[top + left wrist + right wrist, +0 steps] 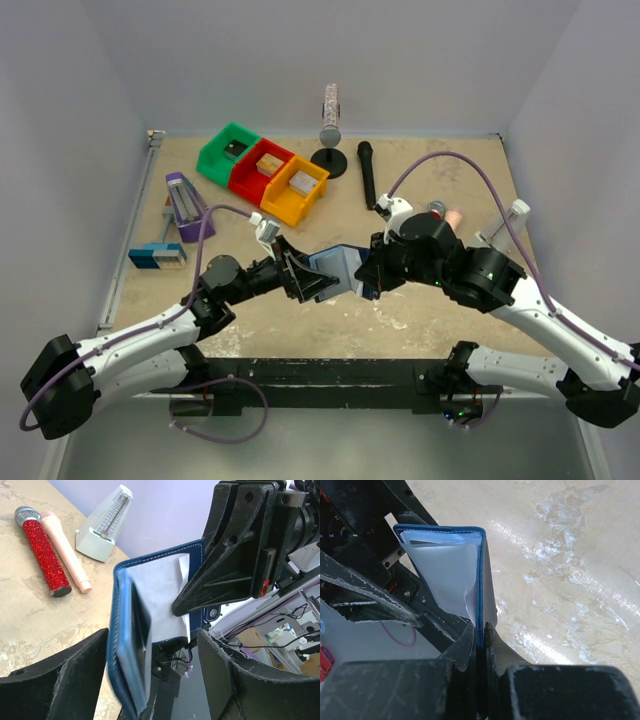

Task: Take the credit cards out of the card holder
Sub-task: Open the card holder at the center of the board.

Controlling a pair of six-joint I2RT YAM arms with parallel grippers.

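Top external view: the card holder (335, 266), a dark blue wallet spread open, sits at mid-table between the left gripper (314, 282) and the right gripper (366, 272), over the mottled tan table (430, 320). Left wrist view: the left fingers (60, 690), black with rough edges, stand wide apart on either side of the near leaf; contact cannot be told. White stitching borders the smooth, pale blue-grey lining. Beyond lie a red glitter microphone (42, 550), a smooth pink microphone (65, 550) and a white pyramidal metronome (105, 525). Right wrist view: the right fingers (462, 645) press together on the thin edge of the far leaf.
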